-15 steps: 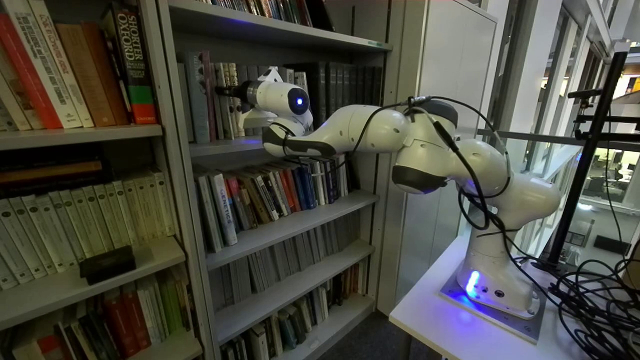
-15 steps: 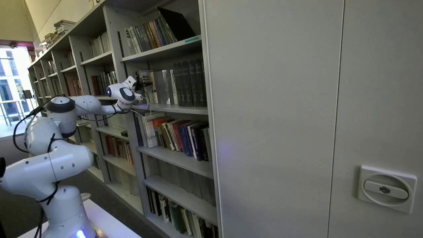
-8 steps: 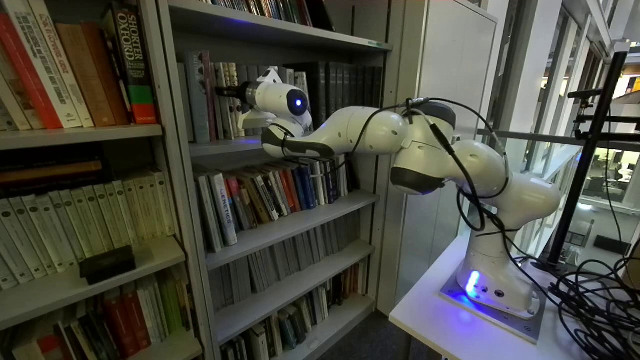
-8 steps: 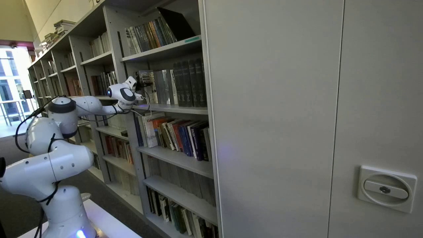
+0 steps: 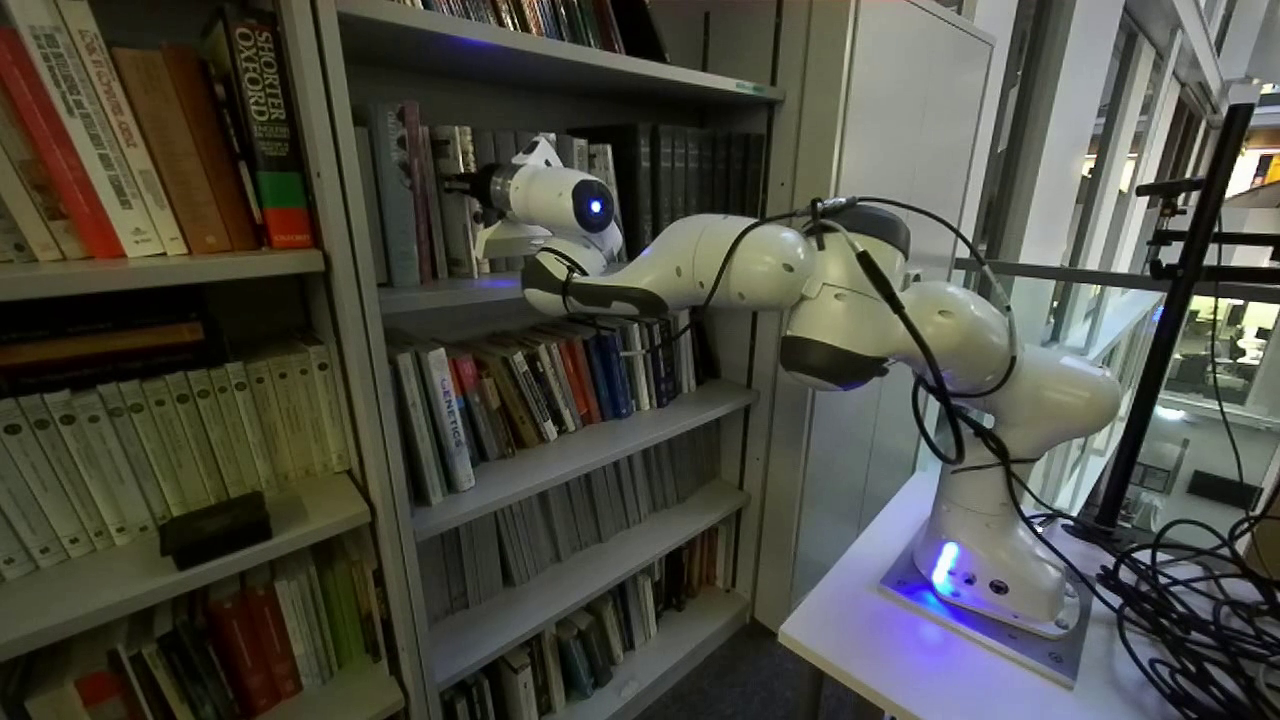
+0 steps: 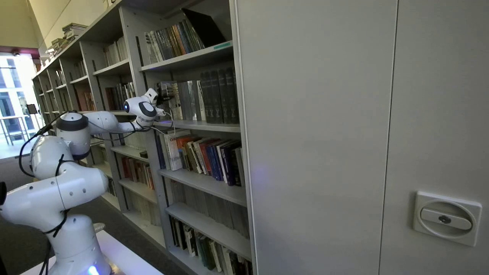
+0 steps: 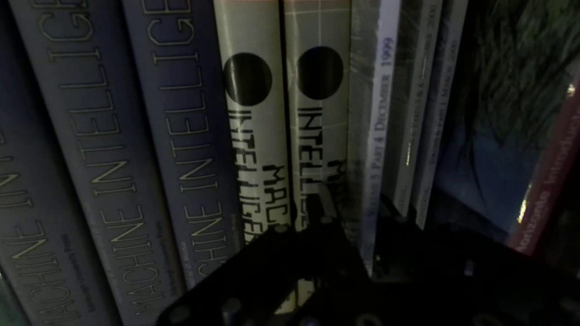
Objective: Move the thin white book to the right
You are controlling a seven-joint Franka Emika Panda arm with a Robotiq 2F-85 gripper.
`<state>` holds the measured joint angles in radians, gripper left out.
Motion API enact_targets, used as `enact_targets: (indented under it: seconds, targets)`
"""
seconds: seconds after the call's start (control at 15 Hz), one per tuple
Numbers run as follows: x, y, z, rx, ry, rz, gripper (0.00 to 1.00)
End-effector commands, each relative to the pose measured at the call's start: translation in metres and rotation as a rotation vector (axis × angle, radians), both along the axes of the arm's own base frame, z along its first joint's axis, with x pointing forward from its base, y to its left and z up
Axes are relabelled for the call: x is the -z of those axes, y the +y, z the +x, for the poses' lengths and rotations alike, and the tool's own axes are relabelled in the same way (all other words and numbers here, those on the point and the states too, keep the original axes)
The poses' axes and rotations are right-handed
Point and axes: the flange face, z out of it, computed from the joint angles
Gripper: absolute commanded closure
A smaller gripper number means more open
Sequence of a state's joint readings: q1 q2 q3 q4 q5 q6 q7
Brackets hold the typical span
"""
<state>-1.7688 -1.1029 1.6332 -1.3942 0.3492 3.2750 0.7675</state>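
Shelf point(image 5: 445, 294): white book point(image 7: 381, 104) upright, spine outward

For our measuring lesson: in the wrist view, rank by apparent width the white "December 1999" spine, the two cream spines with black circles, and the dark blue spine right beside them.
Widest: dark blue spine
Next: neighbouring cream spine and second cream spine, too alike to rank
Narrowest: white spine

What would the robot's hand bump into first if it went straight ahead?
Likely the thin white book marked December 1999, standing in line with the hand; the dark wrist view leaves unclear whether they touch.
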Motion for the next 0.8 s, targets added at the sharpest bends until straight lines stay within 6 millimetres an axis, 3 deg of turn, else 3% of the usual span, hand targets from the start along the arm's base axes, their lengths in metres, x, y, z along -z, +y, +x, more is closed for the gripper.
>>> enact_targets:
  seconds: [0.0, 0.73]
  targets:
    - [-0.0094, -0.0007, 0.0068, 0.003, -0.018, -0.007, 1.00]
    - [-0.0093, 0.0016, 0.0048, 0.002, -0.022, -0.014, 0.98]
